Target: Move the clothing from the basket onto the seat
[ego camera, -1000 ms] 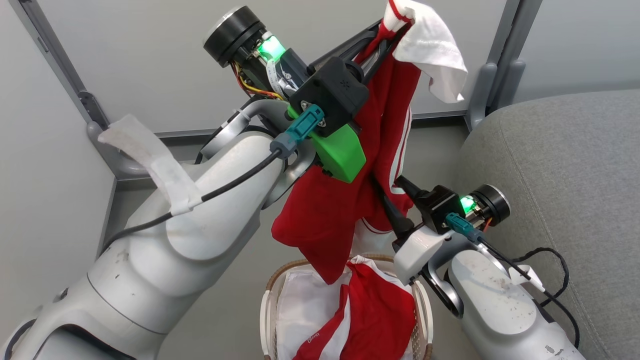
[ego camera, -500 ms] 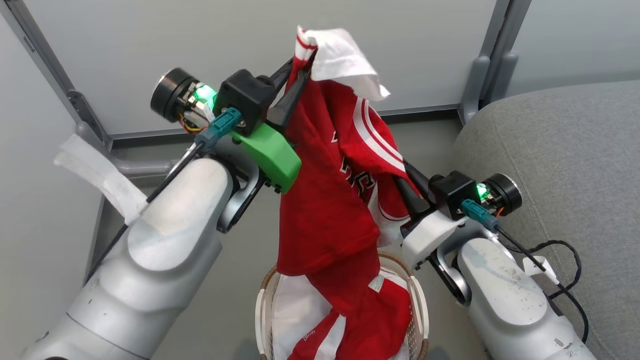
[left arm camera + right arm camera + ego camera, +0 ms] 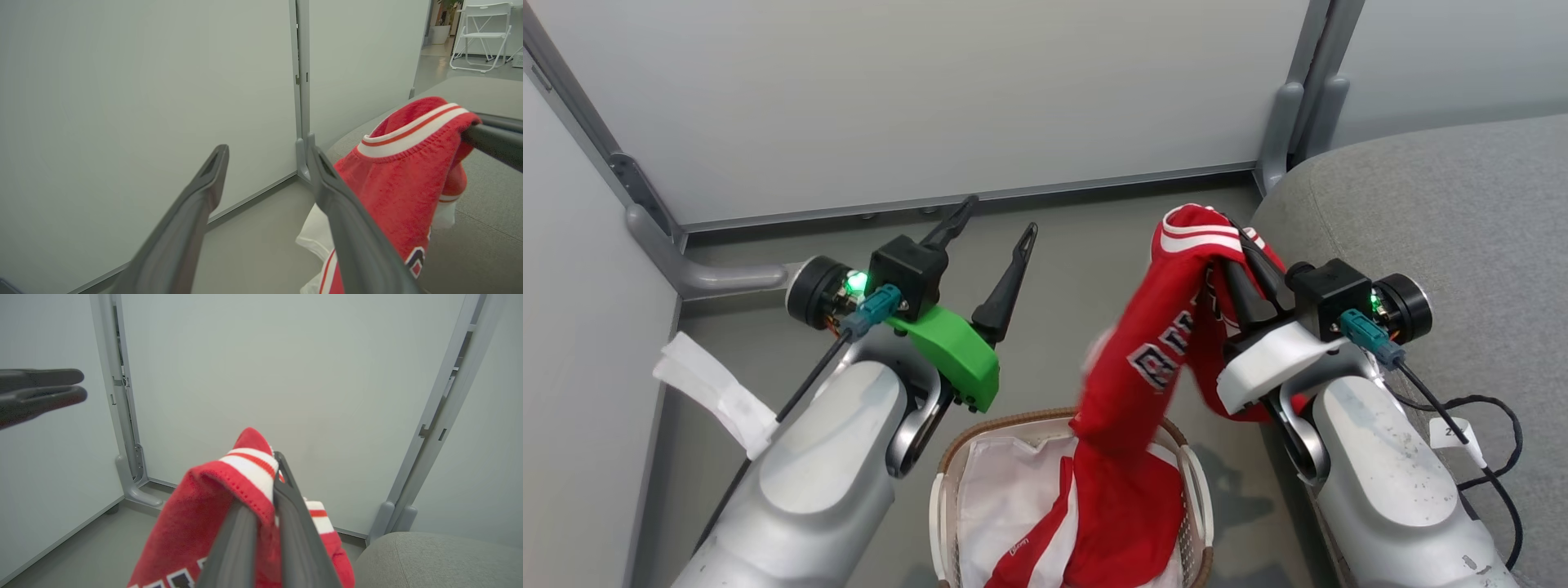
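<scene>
Your right gripper is clenched on the striped trim of the clothing, held up just beside the seat's left edge. The red fabric hangs with its long axis running steeply down and to the left. Its top end is at the fingers and its bottom end hangs free above the far part of the basket. Your left gripper is released and empty, its fingers spread and pointing at the partition.
</scene>
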Robot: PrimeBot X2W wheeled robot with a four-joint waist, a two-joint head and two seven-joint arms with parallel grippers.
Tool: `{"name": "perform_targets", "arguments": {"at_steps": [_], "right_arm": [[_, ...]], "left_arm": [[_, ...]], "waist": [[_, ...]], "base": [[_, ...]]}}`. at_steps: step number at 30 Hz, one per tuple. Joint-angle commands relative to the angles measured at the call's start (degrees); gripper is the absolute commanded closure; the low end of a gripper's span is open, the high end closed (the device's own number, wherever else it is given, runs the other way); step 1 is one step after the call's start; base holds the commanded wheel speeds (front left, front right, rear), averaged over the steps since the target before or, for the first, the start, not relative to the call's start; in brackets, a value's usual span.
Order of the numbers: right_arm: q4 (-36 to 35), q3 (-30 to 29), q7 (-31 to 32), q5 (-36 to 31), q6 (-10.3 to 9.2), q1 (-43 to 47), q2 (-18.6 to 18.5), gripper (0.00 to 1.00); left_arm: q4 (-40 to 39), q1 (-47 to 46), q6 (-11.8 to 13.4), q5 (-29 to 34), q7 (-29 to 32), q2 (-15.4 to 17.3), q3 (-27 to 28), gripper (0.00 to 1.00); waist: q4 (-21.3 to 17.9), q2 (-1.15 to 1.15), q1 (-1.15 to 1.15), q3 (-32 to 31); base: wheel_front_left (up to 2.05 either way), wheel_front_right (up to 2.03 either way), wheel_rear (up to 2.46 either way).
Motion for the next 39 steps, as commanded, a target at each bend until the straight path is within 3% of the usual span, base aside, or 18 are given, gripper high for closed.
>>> {"name": "perform_targets", "arguments": {"at_steps": [1, 14, 26, 39], "right_arm": [[-0.46, -0.55, -0.12, -0.53, -0.06, 0.13, -0.23, 1.00], [-2.66, -5.74, -0.12, -4.14, -0.06, 1.61, -0.24, 1.00], [-3.68, -5.81, -0.13, -4.95, -0.06, -0.23, -1.27, 1.00], [-6.99, -7.19, -0.12, -5.16, -0.07, -4.69, -6.27, 1.00]], "left_arm": [[0.57, 1.52, 0.20, -0.20, -0.66, -0.19, -0.25, 0.00], [3.08, 8.25, -0.35, 0.15, -3.87, -0.99, -0.41, 0.00], [0.31, 12.88, -1.71, 2.57, -3.86, -2.01, 1.88, 0.00], [-1.21, 11.04, -2.19, 7.02, -3.86, -2.99, 3.55, 0.00]], "waist": [[-0.25, 0.00, 0.00, 0.16], [-3.42, 0.00, 0.00, 0.78], [-6.45, 0.00, 0.00, 2.45], [-18.50, 0.00, 0.00, 8.39]], "base": [[0.00, 0.00, 0.00], [0.00, 0.00, 0.00], [0.00, 0.00, 0.00], [0.00, 0.00, 0.00]]}}
